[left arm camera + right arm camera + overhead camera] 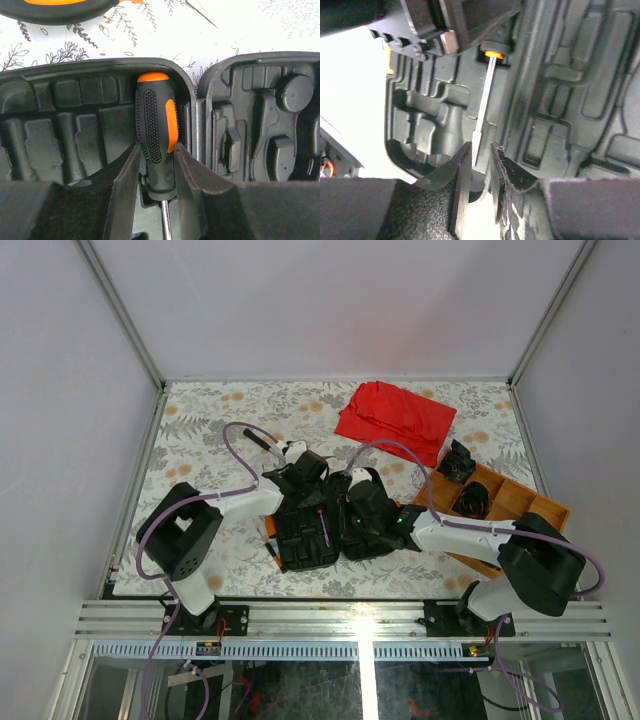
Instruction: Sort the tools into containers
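The black tool case [300, 542] lies open in the middle of the table, its moulded slots [45, 135] facing up. A screwdriver with a black-and-orange handle [156, 125] lies in a slot beside the hinge. My left gripper [156, 167] is shut on the lower part of that handle. The screwdriver's steel shaft [484, 100] runs toward my right gripper [481, 167], whose jaws stand a narrow gap apart over the shaft's tip and the case's rim, touching neither side of the shaft. Both grippers meet over the case, left gripper [303, 478], right gripper [352, 502].
Another black-and-orange handle [55, 7] and a metal tip [200, 10] lie on the floral cloth beyond the case. Orange tool parts [272, 540] show at the case's left edge. A red cloth [395, 418] lies at the back. A wooden tray [520, 502] with black items stands right.
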Motion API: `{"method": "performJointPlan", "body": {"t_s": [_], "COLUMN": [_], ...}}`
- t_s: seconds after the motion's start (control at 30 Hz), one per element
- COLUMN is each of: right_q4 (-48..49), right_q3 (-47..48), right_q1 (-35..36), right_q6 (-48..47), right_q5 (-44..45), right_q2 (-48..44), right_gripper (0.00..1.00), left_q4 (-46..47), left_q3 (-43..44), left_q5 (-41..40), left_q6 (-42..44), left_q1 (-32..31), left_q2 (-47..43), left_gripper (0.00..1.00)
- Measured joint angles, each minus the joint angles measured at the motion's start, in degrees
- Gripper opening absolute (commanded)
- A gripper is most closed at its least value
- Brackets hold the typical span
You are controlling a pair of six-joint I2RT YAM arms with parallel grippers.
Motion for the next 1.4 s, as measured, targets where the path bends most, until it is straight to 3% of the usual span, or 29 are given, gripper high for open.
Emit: {"method": "performJointPlan", "body": {"t_s": [0.27, 0.9, 1.3, 1.4], "right_q4": [4.2, 4.0, -3.1, -4.2], "right_q3": [0.0, 1.2, 6.5, 7.4], "right_q1": [0.1, 0.2, 1.4, 1.6], "right_q6": [0.1, 0.5, -0.4, -0.7], "right_q5": [-4.4, -5.0, -2.4, -1.9], "right_q2": [1.8, 7.4, 9.6, 10.1], "right_gripper": [0.26, 0.23, 0.01, 0.0], "left_q4": [0.2, 0.2, 1.0, 1.3], "left_q3": [0.1, 0.0, -0.2, -0.2], "left_q5": [0.0, -0.1, -0.5, -0.6], "left_q6": [-0.6, -1.7, -2.1, -2.2], "left_q1": [0.0, 0.0, 0.0, 0.0], "left_q2": [0.1, 0.2, 0.4, 0.5], "left_gripper": [0.27, 0.27, 0.26, 0.25]}}
